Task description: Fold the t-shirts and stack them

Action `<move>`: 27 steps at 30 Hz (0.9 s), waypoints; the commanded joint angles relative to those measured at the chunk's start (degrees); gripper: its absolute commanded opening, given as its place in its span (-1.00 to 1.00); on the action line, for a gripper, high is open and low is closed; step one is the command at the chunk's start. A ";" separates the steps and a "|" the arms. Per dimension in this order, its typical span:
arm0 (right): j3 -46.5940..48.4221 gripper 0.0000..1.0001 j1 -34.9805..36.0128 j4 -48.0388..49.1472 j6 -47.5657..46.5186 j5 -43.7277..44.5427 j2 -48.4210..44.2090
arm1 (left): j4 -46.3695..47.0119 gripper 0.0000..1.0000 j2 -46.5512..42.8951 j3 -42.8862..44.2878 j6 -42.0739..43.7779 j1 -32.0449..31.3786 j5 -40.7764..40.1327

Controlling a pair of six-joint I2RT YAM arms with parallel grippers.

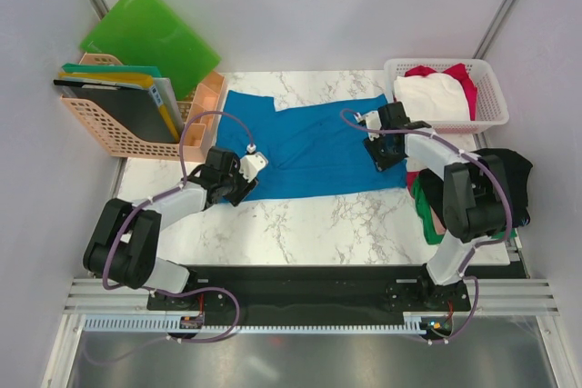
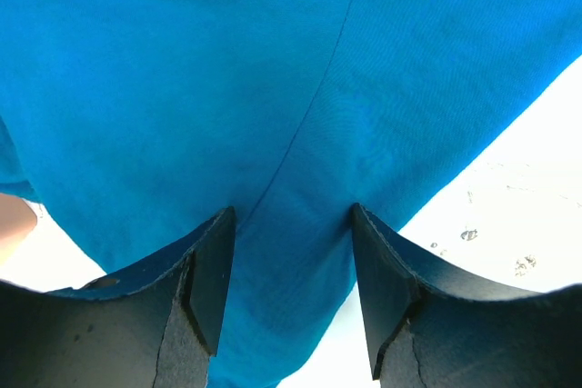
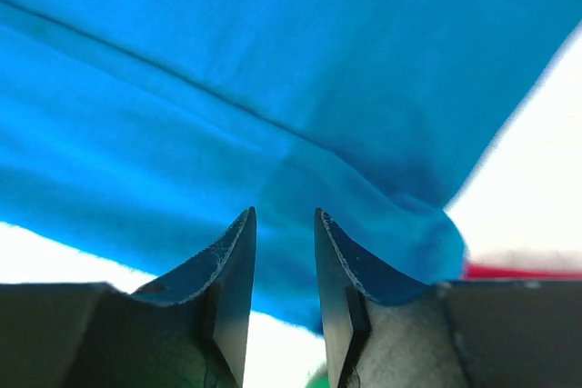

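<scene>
A bright blue t-shirt [image 1: 309, 147] lies spread flat on the marble table [image 1: 300, 220]. My left gripper [image 1: 255, 168] is low over its near left edge. In the left wrist view that gripper [image 2: 291, 211] is open, jaws wide apart, with blue cloth [image 2: 227, 70] beneath and beyond them. My right gripper [image 1: 375, 144] is at the shirt's right edge. Seen from the right wrist, it [image 3: 284, 213] is open by a narrow gap, over a creased fold of the blue cloth [image 3: 273, 61]. A white t-shirt [image 1: 432, 97] and a red one [image 1: 459, 74] lie in the basket.
The white lattice basket [image 1: 491, 88] stands at the back right. A pile of black [image 1: 514, 170] and green [image 1: 426, 215] cloth sits under the right arm at the table's right edge. An orange rack [image 1: 118, 129] with green folders [image 1: 150, 34] stands back left.
</scene>
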 commanded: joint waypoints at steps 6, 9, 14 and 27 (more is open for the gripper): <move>2.10 -0.28 -0.16 3.27 0.52 0.71 9.37 | 0.95 0.22 -0.12 -0.78 1.91 -0.12 -1.36; 1.32 -0.29 -0.16 3.88 0.61 0.53 9.46 | 1.39 0.22 -1.17 -1.75 2.09 -0.03 -1.54; -0.27 -0.29 -0.25 5.03 0.34 3.08 9.99 | 1.66 0.22 -1.27 -2.10 2.35 0.15 -4.69; -0.27 0.00 -0.78 1.87 -0.71 -4.47 6.31 | -2.03 0.23 -15.40 -5.62 2.00 2.43 -0.93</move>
